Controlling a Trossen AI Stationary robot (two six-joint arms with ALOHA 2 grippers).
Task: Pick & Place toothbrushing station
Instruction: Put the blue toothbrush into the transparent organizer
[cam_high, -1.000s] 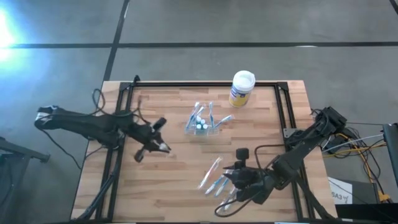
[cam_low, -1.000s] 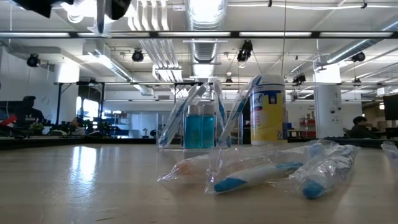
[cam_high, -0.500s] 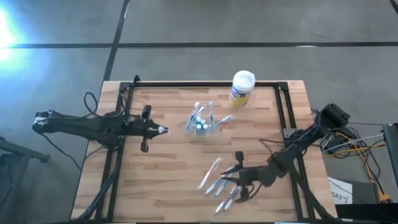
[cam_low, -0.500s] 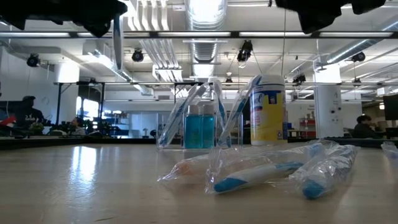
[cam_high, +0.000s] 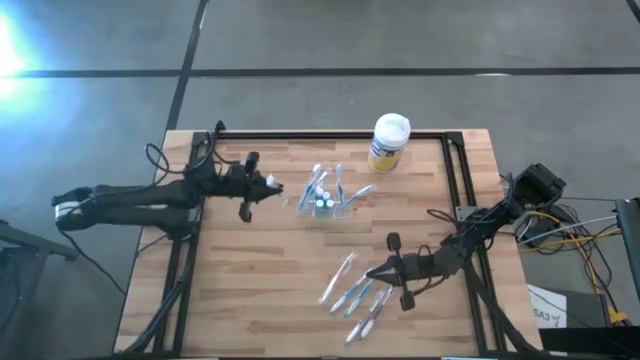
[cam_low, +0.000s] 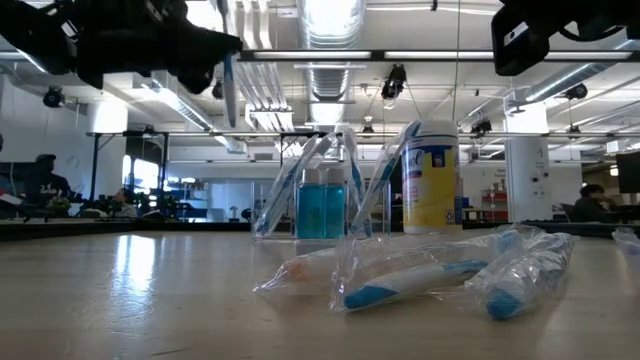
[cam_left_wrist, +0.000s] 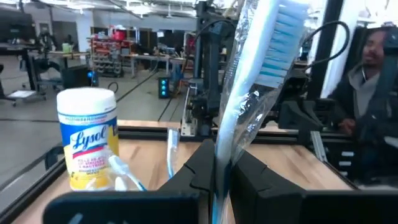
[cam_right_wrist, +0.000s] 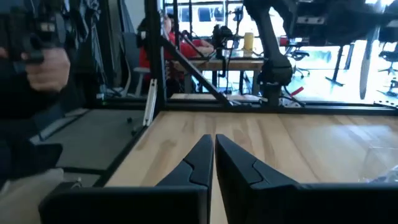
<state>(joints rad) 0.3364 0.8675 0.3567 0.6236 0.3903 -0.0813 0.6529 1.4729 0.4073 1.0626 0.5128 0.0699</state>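
Left gripper: the left gripper (cam_high: 270, 186) hangs above the wooden table (cam_high: 260, 290), just beside the station on its left side. Its jaws are clenched on a wrapped toothbrush with white handle and blue-and-white bristles (cam_left_wrist: 258, 81), which stands up between the two dark fingers (cam_left_wrist: 193, 168) in the left wrist view.

Held toothbrush: in the low view it shows as a thin upright stick (cam_low: 229, 88) under the dark arm, high over the table top.

Toothbrushing station: the small clear plastic holder (cam_high: 322, 205) stands near the middle of the table, toward the far edge. Some blue-and-white toothbrushes (cam_low: 283, 190) lean in it, and a blue bottle (cam_low: 321, 205) is seen inside it in the low view.

Yellow canister: a yellow canister with white lid (cam_high: 389, 142) stands upright at the far edge, to the right of the station and apart from it.

Loose toothbrushes: several toothbrushes in clear plastic wrap (cam_high: 352, 290) lie flat on the near right part of the table.

Right gripper: the right gripper (cam_high: 374, 273) is high over the table, just beside the loose wrapped toothbrushes. Its jaws are closed together and grasp nothing, as the right wrist view shows (cam_right_wrist: 214, 155).

Room: a person in dark clothing (cam_left_wrist: 373, 81) is beyond the table.
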